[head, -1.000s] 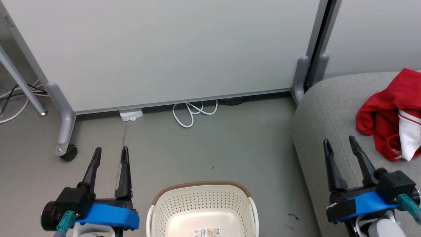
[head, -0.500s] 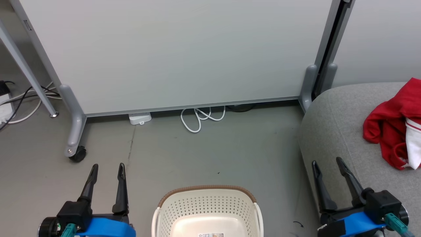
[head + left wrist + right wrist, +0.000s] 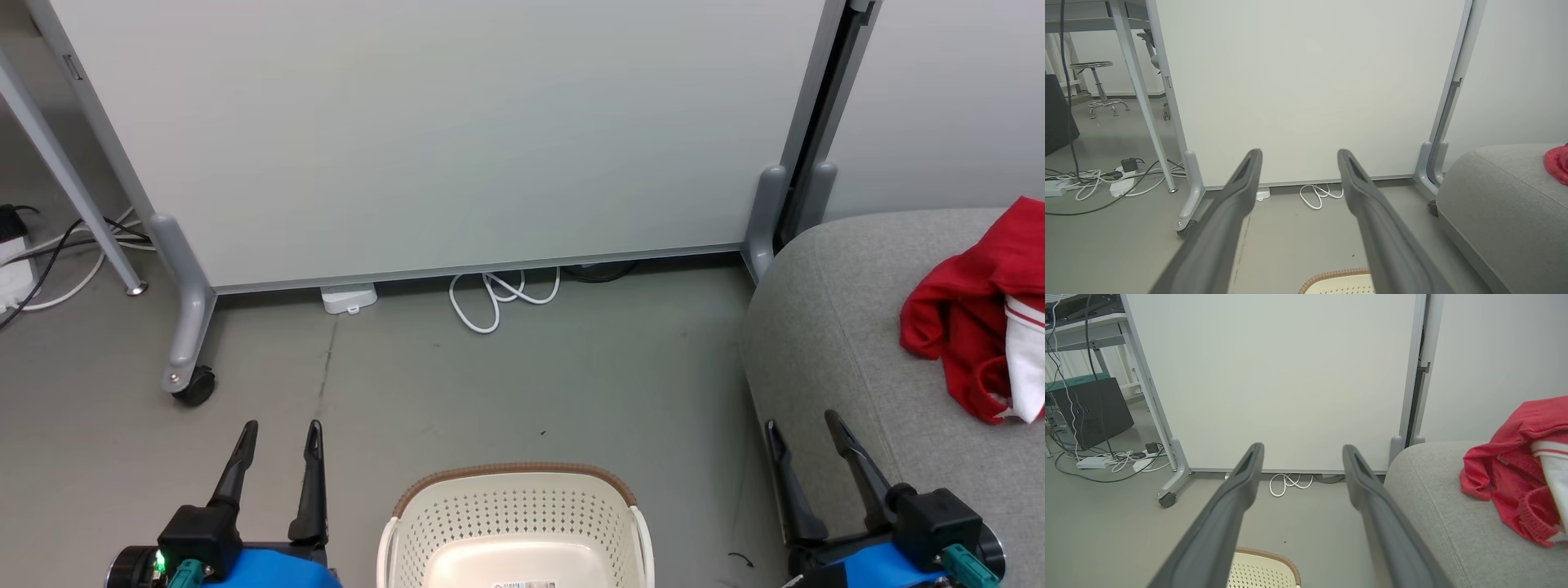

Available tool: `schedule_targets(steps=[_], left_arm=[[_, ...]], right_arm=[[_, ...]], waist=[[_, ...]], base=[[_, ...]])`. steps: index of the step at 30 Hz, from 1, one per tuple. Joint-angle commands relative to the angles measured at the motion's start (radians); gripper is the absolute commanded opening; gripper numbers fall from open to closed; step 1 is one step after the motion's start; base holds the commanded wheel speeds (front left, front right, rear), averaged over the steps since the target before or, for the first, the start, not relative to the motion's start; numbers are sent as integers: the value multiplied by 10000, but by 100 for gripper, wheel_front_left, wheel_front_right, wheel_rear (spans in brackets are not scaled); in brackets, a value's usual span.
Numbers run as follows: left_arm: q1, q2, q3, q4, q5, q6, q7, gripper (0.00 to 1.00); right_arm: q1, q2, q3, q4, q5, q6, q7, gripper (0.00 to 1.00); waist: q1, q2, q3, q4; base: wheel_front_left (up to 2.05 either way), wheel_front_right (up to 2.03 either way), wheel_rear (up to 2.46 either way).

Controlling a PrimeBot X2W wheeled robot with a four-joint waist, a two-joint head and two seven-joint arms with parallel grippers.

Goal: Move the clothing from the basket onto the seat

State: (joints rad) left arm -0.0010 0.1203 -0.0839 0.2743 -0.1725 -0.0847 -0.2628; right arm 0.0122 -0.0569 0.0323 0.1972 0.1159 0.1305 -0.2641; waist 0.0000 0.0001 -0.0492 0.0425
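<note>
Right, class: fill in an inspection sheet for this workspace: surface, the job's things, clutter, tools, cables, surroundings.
Surface: grey floor, a few dark specks.
Job's things: basket on the floor between the tools, no clothing in its visible part; red-and-white clothing bunched on the grey seat at the right.
Clutter: small white box under the partition panel.
Tools: left tool and right tool open, holding nothing.
Cables: white cable coiled under that panel; more cables and a power strip far left.
Surroundings: the partition panel stands on castors; a table leg at left.
</note>
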Motion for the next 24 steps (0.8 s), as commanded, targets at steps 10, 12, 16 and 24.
schedule_targets(steps=[10, 12, 16, 24], left_arm=[[218, -123, 53, 463, 14, -13, 81, 0], [204, -145, 123, 544, -249, -21, 183, 0], [105, -175, 256, 518, -1042, -47, 411, 0], [-18, -231, 421, 388, -2544, -96, 761, 0]], right_arm=[[161, 31, -20, 391, 38, 0, 17, 0], [160, 33, -45, 455, 324, 0, 91, 0], [78, 35, -129, 454, 1153, 0, 302, 0], [-79, 38, -281, 445, 2698, 0, 692, 0]], waist=[[2, -1, 6, -17], [2, -1, 12, -22], [2, -1, 28, -35], [2, -1, 61, -61]], base=[[0, 0, 0], [0, 0, 0], [0, 0, 0], [0, 0, 0]])
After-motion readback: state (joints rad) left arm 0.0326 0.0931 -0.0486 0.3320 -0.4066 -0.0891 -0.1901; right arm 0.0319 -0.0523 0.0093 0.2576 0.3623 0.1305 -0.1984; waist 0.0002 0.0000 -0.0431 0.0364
